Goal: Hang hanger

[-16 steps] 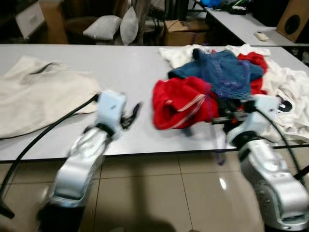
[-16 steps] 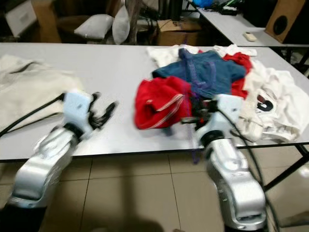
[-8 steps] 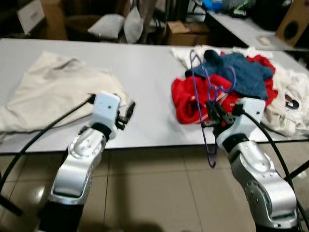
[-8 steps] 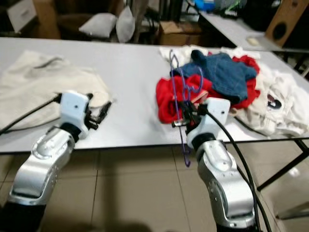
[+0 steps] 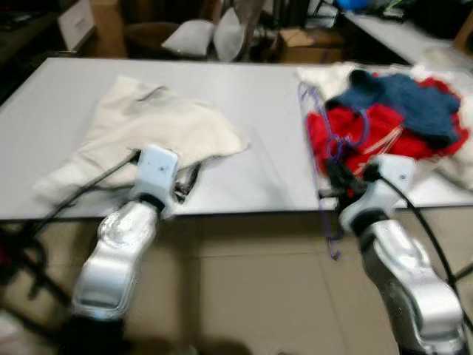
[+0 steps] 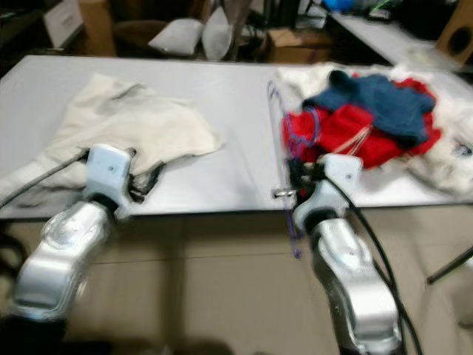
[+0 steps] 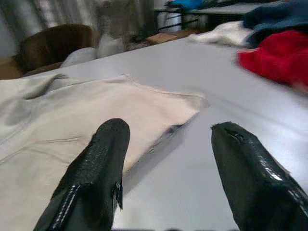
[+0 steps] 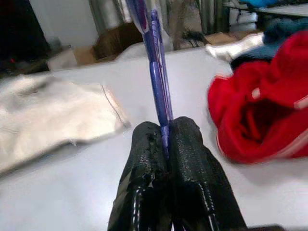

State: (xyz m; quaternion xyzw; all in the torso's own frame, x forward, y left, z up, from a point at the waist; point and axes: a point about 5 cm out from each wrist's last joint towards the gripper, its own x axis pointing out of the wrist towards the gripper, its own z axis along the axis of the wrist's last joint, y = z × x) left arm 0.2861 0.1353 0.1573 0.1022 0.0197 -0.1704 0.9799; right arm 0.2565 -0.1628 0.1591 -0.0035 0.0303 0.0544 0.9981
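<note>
1. Gripping a thin purple hanger [image 8: 156,62], the right gripper [image 8: 166,139] is sitting at lower right of the left eye view, at the near edge of the grey table [image 5: 266,103]; its two black fingers are clenched on the wire.
2. The hanger is standing roughly upright in that grip, part of it rising in front of the red garment [image 5: 355,133] and part dangling below the table edge toward the floor.
3. The left gripper [image 7: 168,159] is hovering at lower left over the table edge, fingers spread and grasping nothing, just beside the cream garment [image 5: 162,129].
4. A blue garment [image 5: 403,100] is lying on top of the red one at upper right.
5. Judging the step: the hanger is lifted clear and being carried, with hanging not yet done.
6. No rail or hook is appearing in these views, so the next move is probably calling for turning to find one while keeping the clamp firm.
</note>
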